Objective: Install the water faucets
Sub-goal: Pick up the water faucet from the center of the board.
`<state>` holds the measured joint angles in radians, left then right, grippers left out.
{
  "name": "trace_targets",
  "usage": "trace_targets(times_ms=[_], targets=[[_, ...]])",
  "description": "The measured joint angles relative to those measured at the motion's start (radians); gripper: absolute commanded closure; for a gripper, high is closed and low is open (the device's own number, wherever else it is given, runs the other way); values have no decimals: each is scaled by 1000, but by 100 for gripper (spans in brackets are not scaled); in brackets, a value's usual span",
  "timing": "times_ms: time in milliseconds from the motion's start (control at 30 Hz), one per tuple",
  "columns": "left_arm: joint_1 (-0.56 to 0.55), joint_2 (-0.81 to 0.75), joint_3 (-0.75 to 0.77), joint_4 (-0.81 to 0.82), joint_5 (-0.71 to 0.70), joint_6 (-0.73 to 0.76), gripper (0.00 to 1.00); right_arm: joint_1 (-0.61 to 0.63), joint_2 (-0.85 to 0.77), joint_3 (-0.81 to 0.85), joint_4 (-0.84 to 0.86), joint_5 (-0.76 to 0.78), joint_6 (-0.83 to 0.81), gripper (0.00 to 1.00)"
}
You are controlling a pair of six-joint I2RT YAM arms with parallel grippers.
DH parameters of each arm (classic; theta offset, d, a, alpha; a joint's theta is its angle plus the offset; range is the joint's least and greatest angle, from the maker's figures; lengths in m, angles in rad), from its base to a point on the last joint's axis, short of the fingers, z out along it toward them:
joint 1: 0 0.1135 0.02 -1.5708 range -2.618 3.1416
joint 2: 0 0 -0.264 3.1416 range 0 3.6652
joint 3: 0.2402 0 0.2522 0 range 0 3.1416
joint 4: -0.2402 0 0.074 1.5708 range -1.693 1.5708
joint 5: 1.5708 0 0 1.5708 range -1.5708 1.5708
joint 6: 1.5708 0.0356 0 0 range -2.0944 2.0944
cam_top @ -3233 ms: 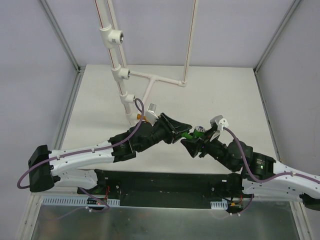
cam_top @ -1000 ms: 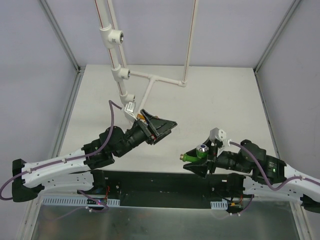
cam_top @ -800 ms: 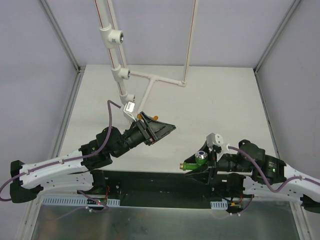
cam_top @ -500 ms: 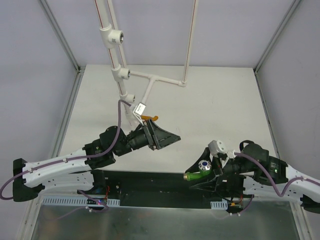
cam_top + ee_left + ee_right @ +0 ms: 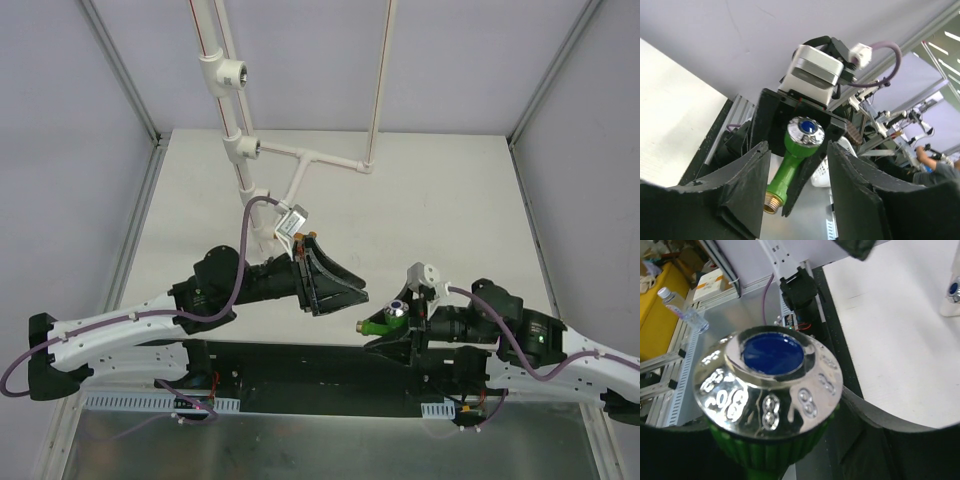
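At the table's [image 5: 450, 200] far-left side stands the white pipe rack, with three tee fittings [image 5: 243, 148] one above another. A sliver of orange [image 5: 297, 237] shows beside the lowest tee, just behind the left wrist; it may be the orange faucet, but it is too hidden to be sure.

The left gripper [image 5: 343, 298] hangs over the near half of the table, pointing at the green faucet [image 5: 795, 165]. Its jaws stand apart with nothing clamped between them.

The green faucet is off the table, above the near edge right of centre. The right gripper [image 5: 392, 332] clamps it by the green body, with the chrome cap [image 5: 770, 365] facing that wrist's camera and the brass thread [image 5: 771, 204] sticking out free.

The faucet looks small, light and rigid, so a modest squeeze should do. The polished cap is smooth and would likely slip. The ribbed green collar under it and the plain green barrel offer better purchase. The thread must stay bare to enter a tee, so any hold belongs on the barrel, well clear of the brass.
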<state>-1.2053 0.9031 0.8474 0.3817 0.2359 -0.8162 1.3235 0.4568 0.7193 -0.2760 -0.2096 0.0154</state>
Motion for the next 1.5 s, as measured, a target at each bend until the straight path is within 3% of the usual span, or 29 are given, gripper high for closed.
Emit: trace_targets(times_ms=[200, 500, 700, 800, 900, 1500], targets=[[0, 27, 12, 65, 72, 60, 47, 0, -36, -39, 39, 97, 46, 100], [-7, 150, 61, 85, 148, 96, 54, 0, -39, -47, 88, 120, 86, 100], [-7, 83, 9, 85, 69, 100, 54, 0, -64, -53, 118, 149, 91, 100], [-7, 24, -25, 87, 18, 98, 47, 0, -100, -71, 147, 172, 94, 100], [-7, -11, -43, 95, -26, 91, 46, 0, -130, -95, 185, 204, 98, 100], [-7, 48, -56, 130, -61, 30, 49, 0, -143, -119, 328, 256, 104, 100]])
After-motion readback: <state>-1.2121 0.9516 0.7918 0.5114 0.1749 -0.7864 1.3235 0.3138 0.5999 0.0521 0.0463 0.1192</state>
